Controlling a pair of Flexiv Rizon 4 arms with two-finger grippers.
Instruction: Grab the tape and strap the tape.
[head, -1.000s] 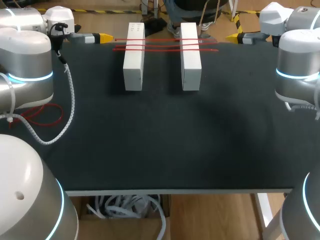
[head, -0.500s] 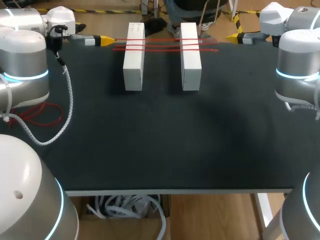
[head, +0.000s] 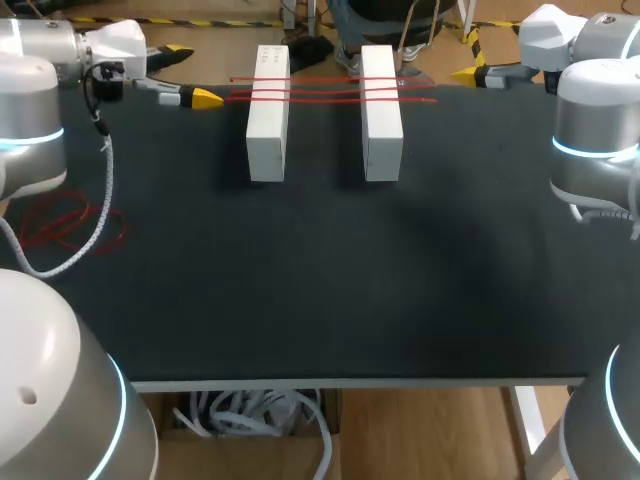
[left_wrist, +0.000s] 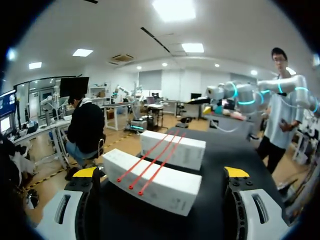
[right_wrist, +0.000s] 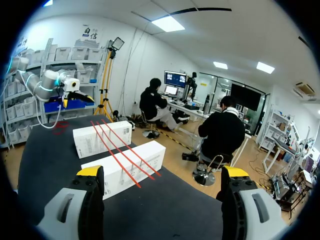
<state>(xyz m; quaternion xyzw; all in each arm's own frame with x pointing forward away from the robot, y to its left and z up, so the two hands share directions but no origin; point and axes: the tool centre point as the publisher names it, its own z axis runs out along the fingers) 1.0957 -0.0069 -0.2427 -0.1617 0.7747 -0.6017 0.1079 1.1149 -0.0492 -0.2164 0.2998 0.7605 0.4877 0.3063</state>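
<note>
Red tapes (head: 330, 90), three of them, lie side by side across two white boxes near the far edge of the black table (head: 320, 290). The left box (head: 268, 115) and the right box (head: 381, 115) stand parallel, with a gap between them, and the tapes bridge this gap and stick out a little past each box.

The left gripper (head: 192, 74) hangs at the far left corner and points toward the left ends of the tapes, just beside them but not touching. In its wrist view the left gripper (left_wrist: 160, 172) has its fingers spread wide, with nothing between them, and the boxes with the tapes (left_wrist: 152, 162) are ahead.

The right gripper (head: 465, 70) is at the far right corner, near the right ends of the tapes. Its fingers are spread wide too and hold nothing (right_wrist: 162, 171).

A thin red cord (head: 70, 225) lies in loops at the left edge.
</note>
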